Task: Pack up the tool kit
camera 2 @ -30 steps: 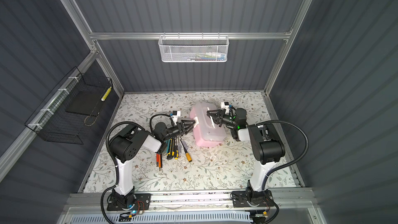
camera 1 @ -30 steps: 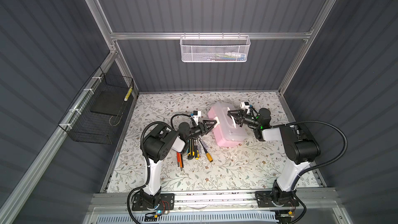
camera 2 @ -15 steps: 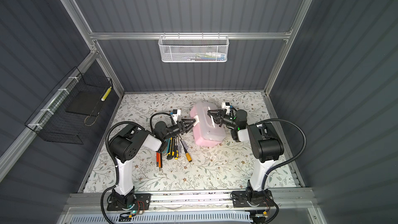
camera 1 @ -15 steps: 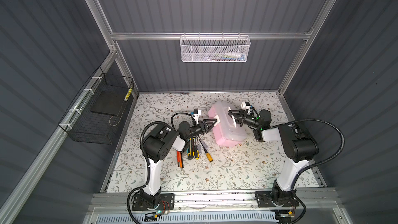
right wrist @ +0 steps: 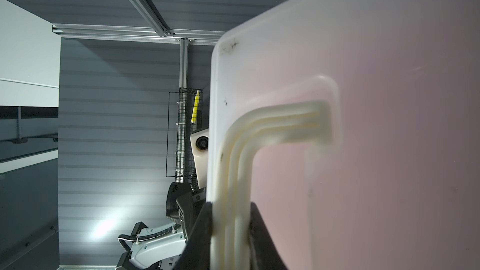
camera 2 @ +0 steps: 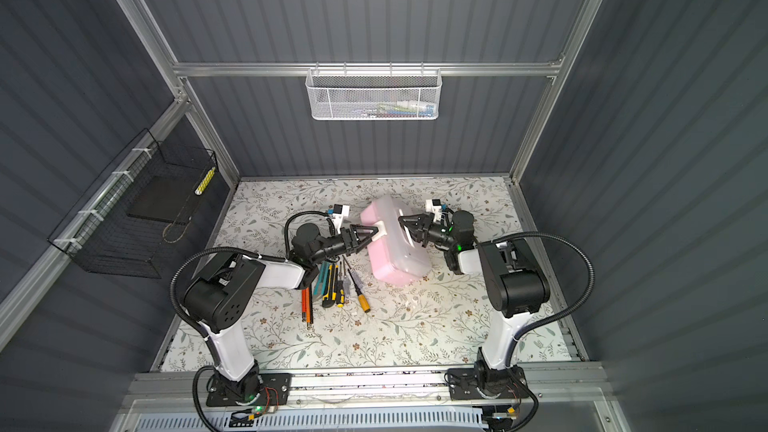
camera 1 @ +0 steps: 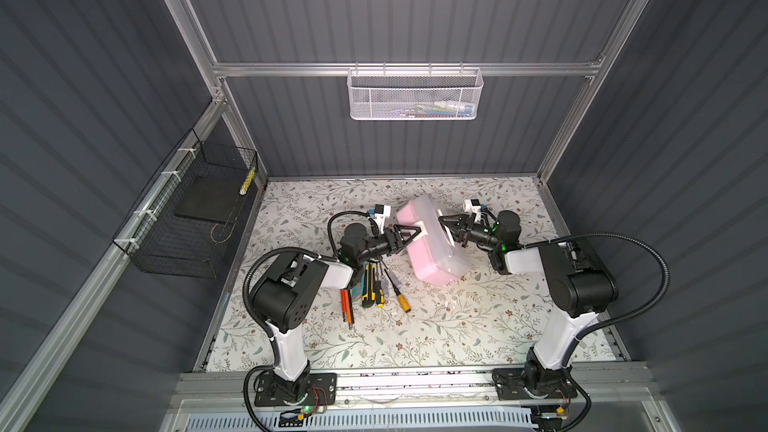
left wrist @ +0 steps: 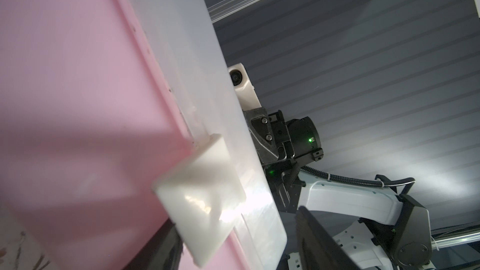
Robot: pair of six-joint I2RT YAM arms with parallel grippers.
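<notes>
While one pink-based tool box [camera 1: 430, 251] stands tilted at rear centre of the floral desk [camera 1: 415, 338] | right gripper [camera 1: 448, 228] clamps its white handle [right wrist: 280, 125] | left gripper [camera 1: 415, 234] gapes around one white latch [left wrist: 205, 198] | two utility knives [camera 1: 368, 292], several screwdrivers [camera 1: 402, 302] left of centre, number unclear | grey ribbed walls [camera 1: 415, 6]; one white mesh basket [camera 1: 415, 97]; one black wire basket [camera 1: 187, 222]

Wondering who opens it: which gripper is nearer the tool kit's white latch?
Left. The left gripper is open, straddling the latch; the right gripper is across the tool kit, shut on the handle.
</notes>
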